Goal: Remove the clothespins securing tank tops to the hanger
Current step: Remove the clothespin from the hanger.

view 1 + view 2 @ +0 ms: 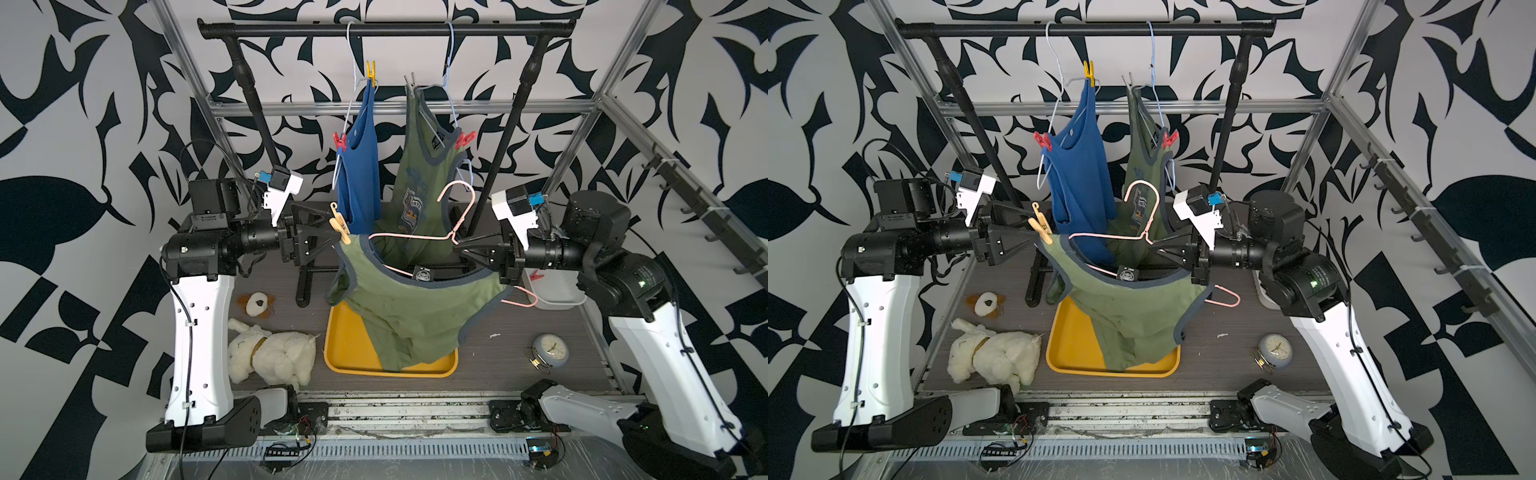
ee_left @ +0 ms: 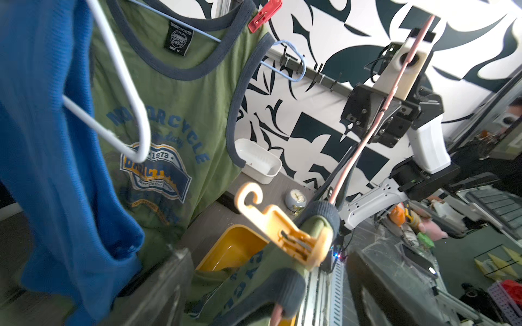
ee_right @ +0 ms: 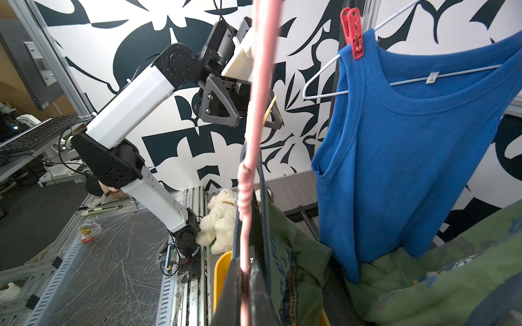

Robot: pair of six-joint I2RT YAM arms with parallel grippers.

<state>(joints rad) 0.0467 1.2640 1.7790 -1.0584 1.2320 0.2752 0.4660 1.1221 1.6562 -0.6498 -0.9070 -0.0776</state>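
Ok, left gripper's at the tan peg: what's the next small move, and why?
Probably close the left gripper on the peg's tail to pinch it open. The peg sits between its open jaws and clips the olive top to the pink hanger, which the right gripper holds.

The left gripper [image 1: 334,230], jaws apart, sits at the tan clothespin [image 1: 340,227] pinning the near olive tank top [image 1: 407,307] to the pink hanger [image 1: 409,235]; the right gripper [image 1: 456,248] pinches the hanger's neck.
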